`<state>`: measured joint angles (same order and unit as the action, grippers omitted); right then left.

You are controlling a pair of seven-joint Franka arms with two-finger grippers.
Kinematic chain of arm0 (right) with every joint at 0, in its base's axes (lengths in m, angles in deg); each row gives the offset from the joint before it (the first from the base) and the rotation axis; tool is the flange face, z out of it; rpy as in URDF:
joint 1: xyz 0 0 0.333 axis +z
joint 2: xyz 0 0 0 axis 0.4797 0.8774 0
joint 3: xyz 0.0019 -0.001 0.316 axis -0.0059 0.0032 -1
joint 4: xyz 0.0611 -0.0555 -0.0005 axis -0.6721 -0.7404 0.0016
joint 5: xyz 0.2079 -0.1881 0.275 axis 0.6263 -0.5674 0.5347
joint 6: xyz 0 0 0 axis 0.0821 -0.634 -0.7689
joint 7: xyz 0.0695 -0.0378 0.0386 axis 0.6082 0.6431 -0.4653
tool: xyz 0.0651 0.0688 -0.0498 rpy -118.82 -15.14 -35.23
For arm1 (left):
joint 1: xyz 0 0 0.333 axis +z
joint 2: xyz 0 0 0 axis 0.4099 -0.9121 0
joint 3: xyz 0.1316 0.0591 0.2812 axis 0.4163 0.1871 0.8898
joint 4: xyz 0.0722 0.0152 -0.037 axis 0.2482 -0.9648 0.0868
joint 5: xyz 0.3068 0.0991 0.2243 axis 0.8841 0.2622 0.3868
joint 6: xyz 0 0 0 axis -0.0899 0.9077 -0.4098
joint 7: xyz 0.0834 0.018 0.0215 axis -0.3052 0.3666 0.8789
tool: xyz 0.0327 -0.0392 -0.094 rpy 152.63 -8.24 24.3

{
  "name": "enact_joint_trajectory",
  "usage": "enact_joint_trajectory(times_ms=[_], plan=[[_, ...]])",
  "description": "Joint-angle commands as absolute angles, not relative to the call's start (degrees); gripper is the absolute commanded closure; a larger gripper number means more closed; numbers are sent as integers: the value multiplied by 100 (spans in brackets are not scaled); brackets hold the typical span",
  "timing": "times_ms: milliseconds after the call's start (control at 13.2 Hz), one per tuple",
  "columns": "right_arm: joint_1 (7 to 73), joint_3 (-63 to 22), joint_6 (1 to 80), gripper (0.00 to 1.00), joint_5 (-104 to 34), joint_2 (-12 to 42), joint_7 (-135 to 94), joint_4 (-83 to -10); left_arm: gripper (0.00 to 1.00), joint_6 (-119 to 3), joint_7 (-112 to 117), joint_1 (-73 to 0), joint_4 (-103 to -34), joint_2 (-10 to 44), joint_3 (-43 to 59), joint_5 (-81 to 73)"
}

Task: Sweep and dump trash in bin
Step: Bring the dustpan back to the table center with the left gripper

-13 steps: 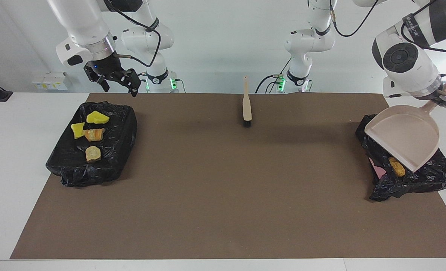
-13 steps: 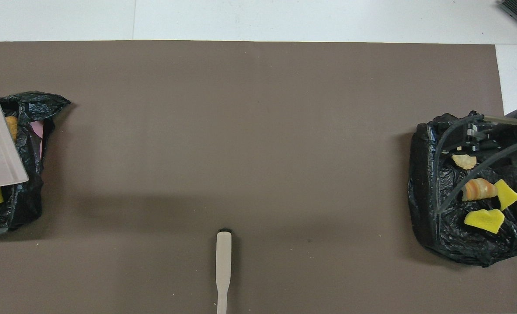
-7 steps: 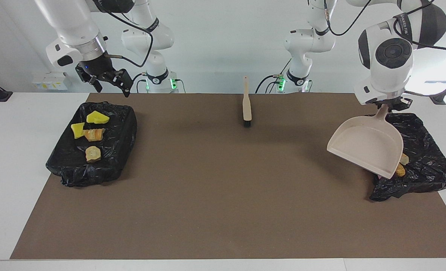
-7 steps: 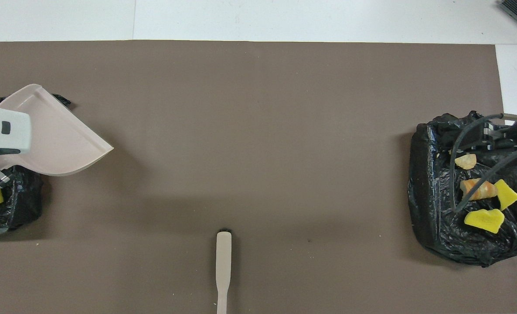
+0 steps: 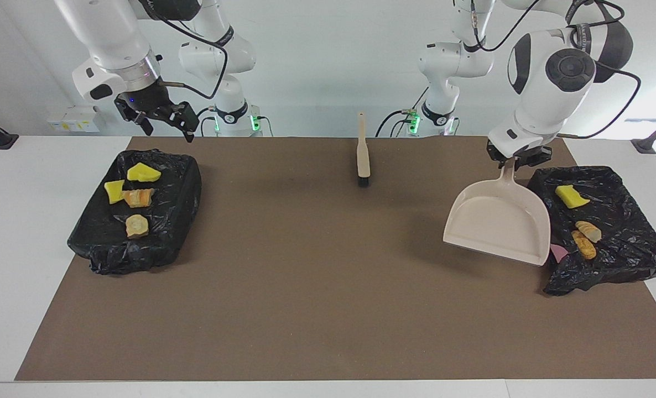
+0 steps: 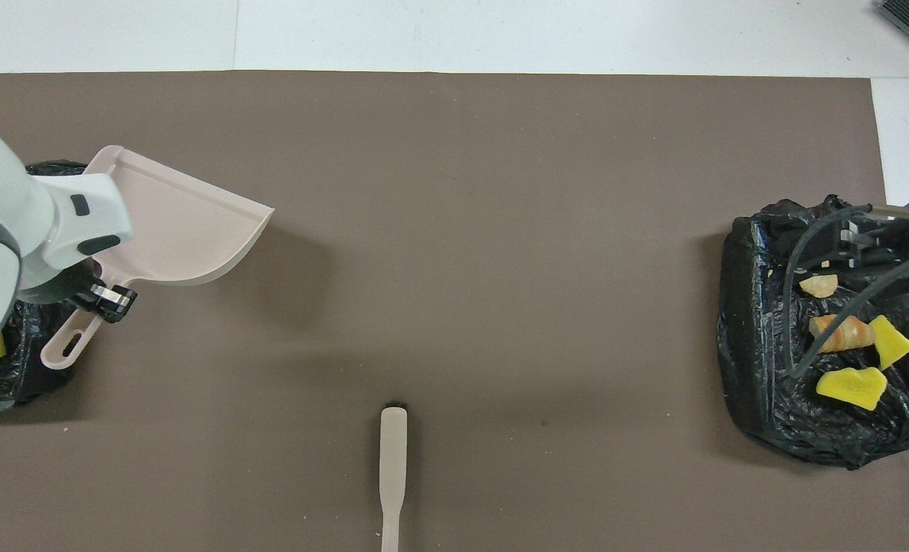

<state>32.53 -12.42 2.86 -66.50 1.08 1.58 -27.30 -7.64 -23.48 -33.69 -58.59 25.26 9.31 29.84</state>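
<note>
The left gripper [image 5: 517,161] is pinching the dustpan [image 5: 499,224] handle; the right gripper [image 5: 162,122], fingers apparently spread and empty, is waiting. Swinging low, the pan may be snagging the bin [image 5: 615,243] liner.

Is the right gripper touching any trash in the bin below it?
Apart. The facing view shows the right gripper, open, raised clear above the black bin, with table and bin liner visible between it and the trash.

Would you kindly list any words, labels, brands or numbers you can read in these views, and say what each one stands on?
No text can be read in either view.
Dustpan, brush and both black bin bags: no print shows.
White boxes by the wall: small marks, too small to read.
</note>
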Motion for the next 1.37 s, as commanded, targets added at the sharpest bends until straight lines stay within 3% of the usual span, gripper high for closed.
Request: enact_joint_trajectory(times_ms=[0, 304, 684, 912, 1292], plan=[[3227, -1330, 203, 0, -6719, 217, -23, -2549, 100, -1062, -1648, -3850, -6039, 2593, 1017, 2697], [3218, -1330, 203, 0, -6745, 181, -5, -2566, 100, -1308, -908, -4388, -6039, 2487, 1017, 2442], [3157, -1321, 195, 0, -6754, 138, -22, -2540, 100, -2045, 514, -5407, -6039, 1680, 1008, 2275], [3166, -1330, 212, 0, -6692, 129, -22, -2523, 100, -2607, 885, -5619, -6135, 1275, 1008, 2038], [3166, -1304, 624, 0, -6648, 23, -31, -2584, 100, -3312, 974, -5813, -6540, 1081, 1017, 1888]])
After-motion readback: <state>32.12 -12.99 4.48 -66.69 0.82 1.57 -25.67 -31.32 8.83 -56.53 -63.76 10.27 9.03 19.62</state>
